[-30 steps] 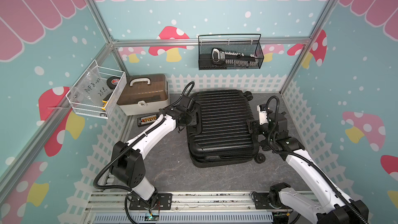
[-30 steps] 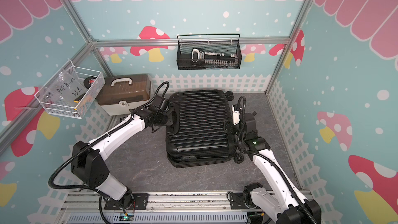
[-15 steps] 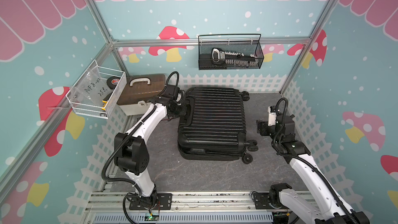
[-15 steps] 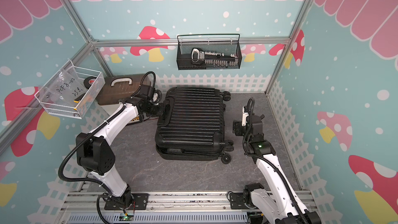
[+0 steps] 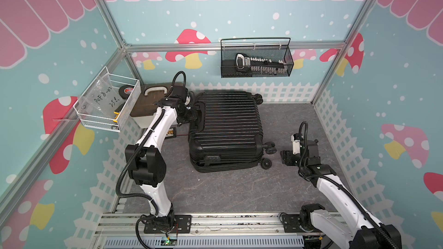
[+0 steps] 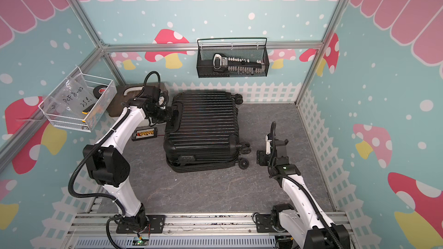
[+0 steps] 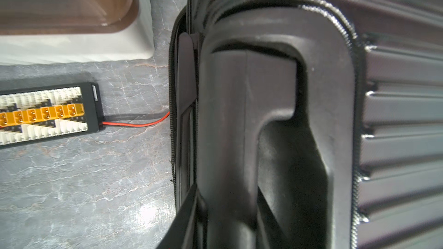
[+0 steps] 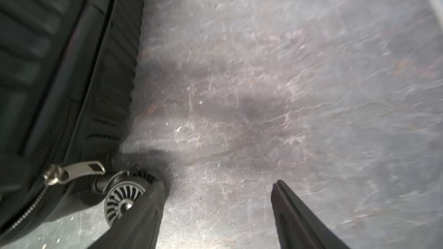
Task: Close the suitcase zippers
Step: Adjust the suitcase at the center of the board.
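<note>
— Grey stone-look tabletop [image 8: 263, 80] lies under the right tool [image 8: 218, 184], jaws wide and empty. What is the best move?
— Pinch the silver metal zipper pull [image 8: 72, 172], lower left in the right wrist view, beside the caster [image 8: 124, 197]. Draw it along the seam, not upward.
— And the large black ribbed hard-shell suitcase [image 5: 225, 128]?
— It lies flat mid-frame. The left tool [image 5: 193, 116] is narrow, clamped on its black handle [image 7: 239, 116]. The far run of the zippers [image 7: 171, 140] is hidden.
</note>
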{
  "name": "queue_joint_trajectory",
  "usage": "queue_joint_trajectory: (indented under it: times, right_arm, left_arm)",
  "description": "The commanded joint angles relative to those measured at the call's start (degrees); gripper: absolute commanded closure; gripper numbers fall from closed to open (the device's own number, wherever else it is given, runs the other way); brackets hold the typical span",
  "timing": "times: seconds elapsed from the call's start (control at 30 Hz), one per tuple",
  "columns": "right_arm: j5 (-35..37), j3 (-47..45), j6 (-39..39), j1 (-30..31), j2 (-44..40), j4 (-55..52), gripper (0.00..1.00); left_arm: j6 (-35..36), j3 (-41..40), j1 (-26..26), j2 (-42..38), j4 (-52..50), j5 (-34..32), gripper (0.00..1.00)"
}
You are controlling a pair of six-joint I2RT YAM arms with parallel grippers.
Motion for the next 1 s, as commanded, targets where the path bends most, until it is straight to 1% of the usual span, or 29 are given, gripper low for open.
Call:
queue_joint_trajectory:
  times: [0.0,0.1,0.2,0.27,0.33,0.37,0.47,0.67,0.8,0.97]
  right_arm:
    - [-7.6,-4.9,0.7,-0.3,-2.2,10.2,0.28]
    - [-11.2,-8.7,1.9,-0.3,-2.8,18.0,0.3]
    - [-14.8,-12.2,2.0,-0.3,-1.8,26.0,0.35]
    - [-18.2,-14.2,1.6,-0.3,-0.2,32.0,0.43]
    - [-21.2,-15.6,1.5,-0.2,1.3,37.3,0.46]
    - [-22.7,-15.7,1.2,-0.3,2.4,39.9,0.49]
    - [-26.8,-17.7,-0.7,-0.2,5.4,44.9,0.56]
    - [-31.8,-17.5,-2.8,-0.1,10.2,51.0,0.58]
    - [-34.5,-17.3,-2.3,0.0,14.0,55.2,0.57]
    - [-37.3,-16.5,-1.4,0.4,18.6,57.6,0.53]
  left_arm:
    - [-1.2,6.1,0.8,-0.9,4.2,4.5,0.93]
    - [-1.0,8.1,0.8,0.3,3.0,4.9,0.93]
    - [-0.8,9.7,0.8,1.1,2.3,5.4,0.92]
    - [-0.7,10.4,0.8,1.6,1.9,5.6,0.92]
    - [-0.5,11.1,0.8,2.3,1.4,5.4,0.92]
    - [-0.4,11.5,0.8,2.6,1.2,5.2,0.92]
    - [-0.2,12.2,0.9,3.5,0.7,4.9,0.92]
    - [-0.6,13.0,0.9,4.6,0.1,5.9,0.92]
    - [-0.6,12.8,0.9,4.7,0.1,6.7,0.92]
    - [-0.2,12.1,0.9,4.9,0.0,7.0,0.92]
